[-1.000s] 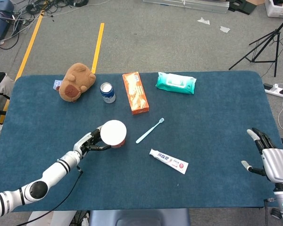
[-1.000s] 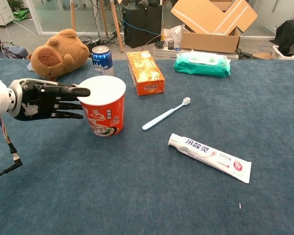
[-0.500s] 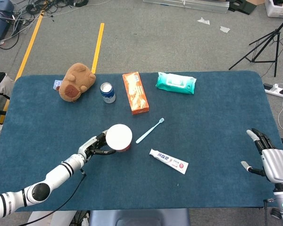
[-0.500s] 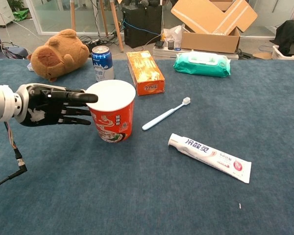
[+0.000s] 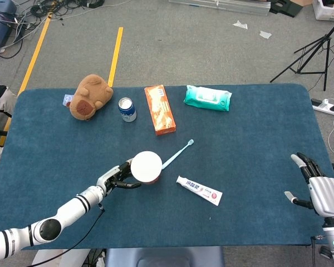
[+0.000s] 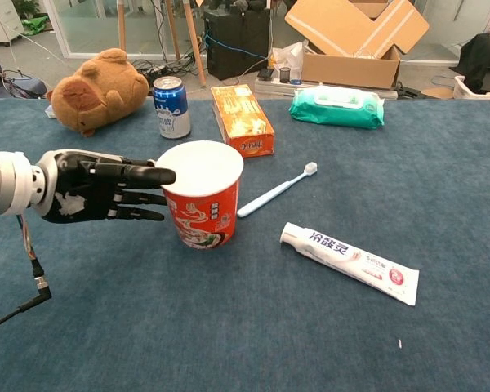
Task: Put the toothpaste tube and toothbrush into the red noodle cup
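Blue carpet-like cloth covers the bench (image 5: 256, 167), which stands on a grey floor with yellow tape lines and loose cables behind it. Near the front middle, the red noodle cup (image 6: 201, 194) stands upright with its white top facing up. The left robot hand (image 6: 94, 185) pushes the cup rightward from its left side, dark fingers (image 6: 143, 174) reaching to the rim and wall, with the thumb along the top edge. The toothbrush (image 6: 276, 189), pale blue, lies flat just right of the cup, its handle end next to the cup's wall and its bristle head pointing away toward the far right; in the head view the cup's rim hides the handle tip, so whether they touch cannot be told. The toothpaste tube (image 6: 349, 261) lies flat further right and nearer the front edge, cap end toward the cup, apart from both brush and cup.

Along the far side sit a brown plush toy (image 5: 89, 96), a blue drink can (image 5: 127, 109), an orange box (image 5: 160, 109) and a green pack of wipes (image 5: 207, 98). The right robot hand (image 5: 318, 188) hovers at the bench's right edge, fingers spread, holding nothing, well apart from the task items
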Available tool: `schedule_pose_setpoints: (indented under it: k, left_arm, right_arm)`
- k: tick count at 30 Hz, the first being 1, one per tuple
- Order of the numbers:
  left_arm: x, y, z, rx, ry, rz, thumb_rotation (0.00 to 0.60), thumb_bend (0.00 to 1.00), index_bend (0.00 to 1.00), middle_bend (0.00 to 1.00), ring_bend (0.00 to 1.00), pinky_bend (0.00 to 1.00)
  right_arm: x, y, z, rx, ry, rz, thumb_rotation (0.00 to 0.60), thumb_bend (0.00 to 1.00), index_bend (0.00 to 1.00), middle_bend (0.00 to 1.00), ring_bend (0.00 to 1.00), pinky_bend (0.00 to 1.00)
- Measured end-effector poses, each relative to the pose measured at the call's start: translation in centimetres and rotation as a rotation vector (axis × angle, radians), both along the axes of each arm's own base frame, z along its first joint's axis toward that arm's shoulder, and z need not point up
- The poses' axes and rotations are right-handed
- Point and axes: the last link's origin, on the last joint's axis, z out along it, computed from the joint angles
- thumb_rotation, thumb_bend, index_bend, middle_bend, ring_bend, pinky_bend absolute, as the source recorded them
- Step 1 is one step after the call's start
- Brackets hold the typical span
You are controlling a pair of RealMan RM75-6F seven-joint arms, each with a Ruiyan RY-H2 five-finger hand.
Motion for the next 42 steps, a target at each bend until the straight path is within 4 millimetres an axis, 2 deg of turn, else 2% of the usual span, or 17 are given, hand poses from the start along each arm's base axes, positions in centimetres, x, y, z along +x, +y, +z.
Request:
schedule_pose_setpoints:
  k: [22, 33, 42]
  left_arm:
    - [1.6, -2.0, -0.3, -0.045, -0.029, -0.064, 0.600, 0.00, 0.00, 0.00, 0.00, 0.00]
    - [0.7, -1.5, -0.4, -0.016, -0.004, -0.048, 0.600, 0.00, 0.00, 0.00, 0.00, 0.00]
    - [-1.0, -1.3, 2.0, 0.108, 0.081, -0.066, 0.600, 0.00, 0.00, 0.00, 0.00, 0.00]
  right_arm:
    - [-0.1, 0.0, -0.3, 0.013, -0.002, 0.001, 0.600, 0.12, 0.10, 0.08, 0.11, 0.44]
    - [-0.1, -0.2, -0.5, 0.020, -0.007, -0.004, 0.600, 0.12, 0.10, 0.08, 0.11, 0.44]
    - [0.8, -0.3, -0.5, 0.012, -0.019, 0.009, 0.600, 0.12, 0.11, 0.08, 0.10, 0.43]
